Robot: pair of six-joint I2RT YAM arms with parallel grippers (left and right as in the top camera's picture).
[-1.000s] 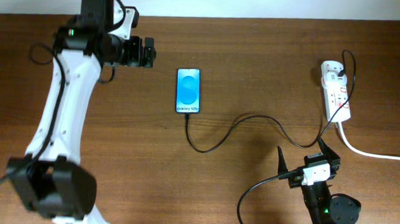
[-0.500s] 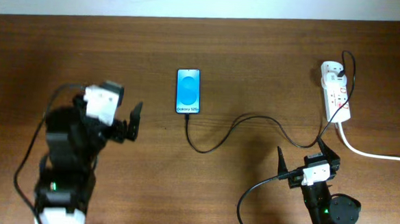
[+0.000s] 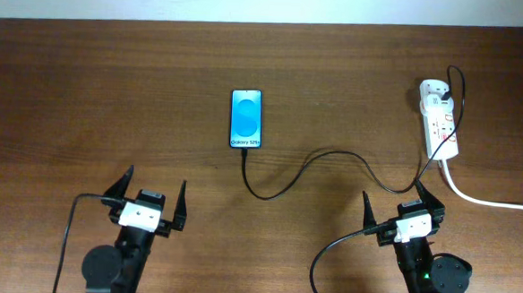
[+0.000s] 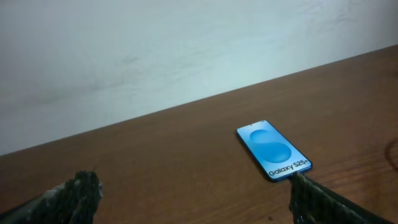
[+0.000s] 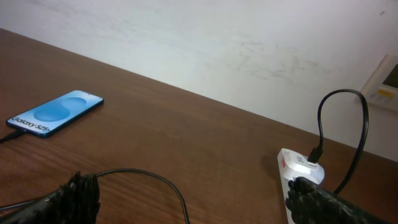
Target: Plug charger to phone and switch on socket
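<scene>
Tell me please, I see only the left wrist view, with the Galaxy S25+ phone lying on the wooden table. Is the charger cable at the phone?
Observer: Yes. In the overhead view the black charger cable ends at the bottom edge of the phone and appears plugged in.
Operator: Where is the socket?
Observer: The white power strip lies at the far right of the table, and the cable loops into its far end.
Operator: And the right gripper?
Observer: The right gripper is open near the front edge, holding nothing, with the power strip farther back.
</scene>
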